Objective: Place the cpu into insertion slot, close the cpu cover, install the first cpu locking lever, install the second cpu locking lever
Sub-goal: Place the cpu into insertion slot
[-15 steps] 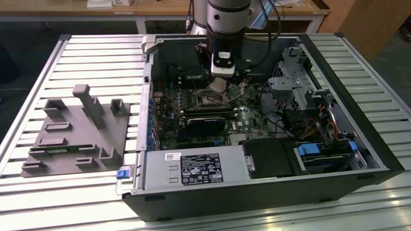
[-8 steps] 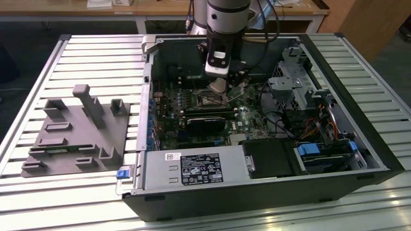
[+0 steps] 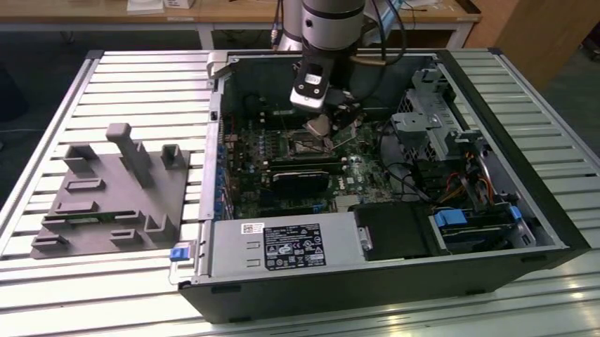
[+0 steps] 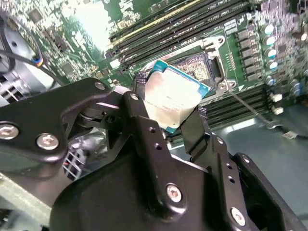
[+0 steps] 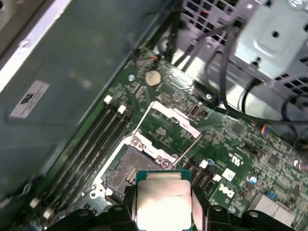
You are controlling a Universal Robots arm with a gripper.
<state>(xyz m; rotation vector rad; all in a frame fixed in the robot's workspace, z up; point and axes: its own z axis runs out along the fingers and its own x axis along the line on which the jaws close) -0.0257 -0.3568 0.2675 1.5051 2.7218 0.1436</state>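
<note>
Status: clamps cpu (image 4: 171, 98) by two opposite edges in tool (image 4: 168, 108), tilted, hanging just above insertion slot (image 4: 199, 65) beneath the tool tips. Shows cpu cover (image 5: 174, 115) standing open ahead of tool. Looks light, stiff, slick-topped; probably fragile underneath, so best held by bare edges only.

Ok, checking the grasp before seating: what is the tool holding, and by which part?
The tool holds the cpu by two opposite edges, near the insertion slot.
</note>
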